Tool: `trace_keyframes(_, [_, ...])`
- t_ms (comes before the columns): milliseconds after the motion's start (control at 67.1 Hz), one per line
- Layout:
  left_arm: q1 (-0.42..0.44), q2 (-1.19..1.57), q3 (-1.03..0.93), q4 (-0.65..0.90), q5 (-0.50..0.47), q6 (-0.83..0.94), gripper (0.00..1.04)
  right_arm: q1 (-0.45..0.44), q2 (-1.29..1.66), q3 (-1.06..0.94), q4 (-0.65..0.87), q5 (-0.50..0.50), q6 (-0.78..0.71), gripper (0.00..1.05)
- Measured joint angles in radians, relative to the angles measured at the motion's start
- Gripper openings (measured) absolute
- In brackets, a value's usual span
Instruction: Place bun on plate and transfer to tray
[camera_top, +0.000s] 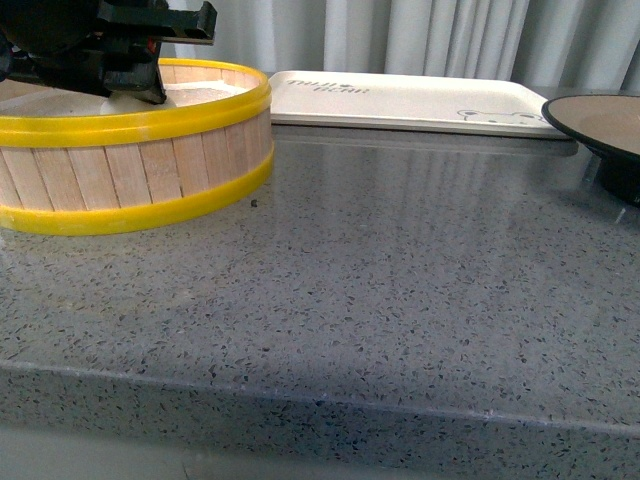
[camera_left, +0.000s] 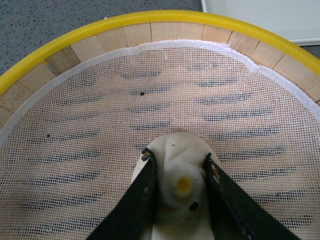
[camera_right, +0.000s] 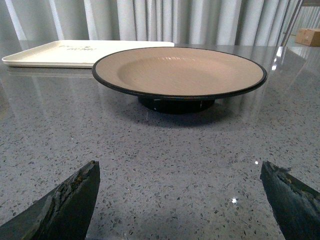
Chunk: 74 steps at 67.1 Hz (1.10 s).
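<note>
My left gripper (camera_left: 178, 157) pinches the bun (camera_left: 171, 175) inside the basket (camera_left: 165, 32), ready for lifting out; my right gripper (camera_right: 178, 167) gapes wide, facing the plate (camera_right: 180, 72).

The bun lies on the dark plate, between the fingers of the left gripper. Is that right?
No. The bun lies in the steamer basket, not on the plate, between the fingers of the left gripper. The left wrist view shows it.

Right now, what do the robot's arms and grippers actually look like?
The left gripper has two flat black fingers tapering to chipped tips. The right gripper has similar dark, rough-edged fingers. The left arm is bulky and black.
</note>
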Motion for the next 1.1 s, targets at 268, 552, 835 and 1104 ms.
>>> trace_keyframes(268, [-0.010, 0.000, 0.032, -0.009, -0.004, 0.013, 0.04, 0.000, 0.000, 0.000, 0.000, 0.000, 0.000, 0.96])
trace_keyframes(552, [-0.092, -0.017, 0.175, -0.039, -0.020, 0.024, 0.04, 0.000, 0.000, 0.000, 0.000, 0.000, 0.000, 0.96])
trace_keyframes(835, [-0.426, 0.065, 0.458, -0.071, -0.029, 0.077, 0.04, 0.000, 0.000, 0.000, 0.000, 0.000, 0.000, 0.96])
trace_keyframes(1104, [-0.693, 0.422, 0.719, -0.118, -0.046, 0.132, 0.04, 0.000, 0.000, 0.000, 0.000, 0.000, 0.000, 0.96])
